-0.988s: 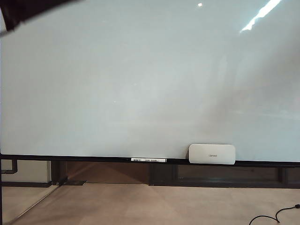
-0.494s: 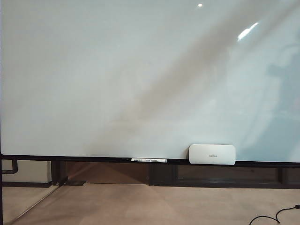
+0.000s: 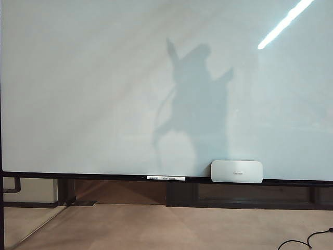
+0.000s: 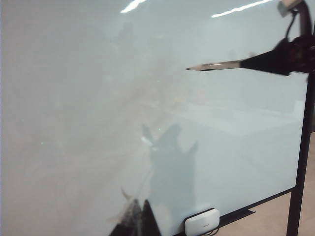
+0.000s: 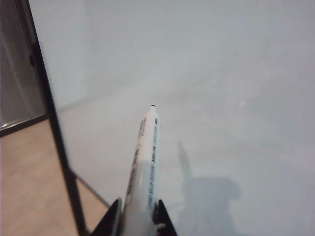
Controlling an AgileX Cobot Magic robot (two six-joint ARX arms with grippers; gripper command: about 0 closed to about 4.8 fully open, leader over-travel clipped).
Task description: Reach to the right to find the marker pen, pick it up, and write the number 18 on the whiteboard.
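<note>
The right gripper (image 5: pixel 137 216) is clamped on the marker pen (image 5: pixel 145 157). The pen's long axis runs straight out from the jaws, its black tip aimed at the whiteboard (image 5: pixel 221 73) but apart from the surface. No strokes of the number 18 show on the whiteboard (image 3: pixel 104 94); an eraser (image 3: pixel 237 171) rests on its ledge. The left gripper (image 4: pixel 137 221) shows only fingertips close together, holding nothing, farther from the writing spot.
</note>
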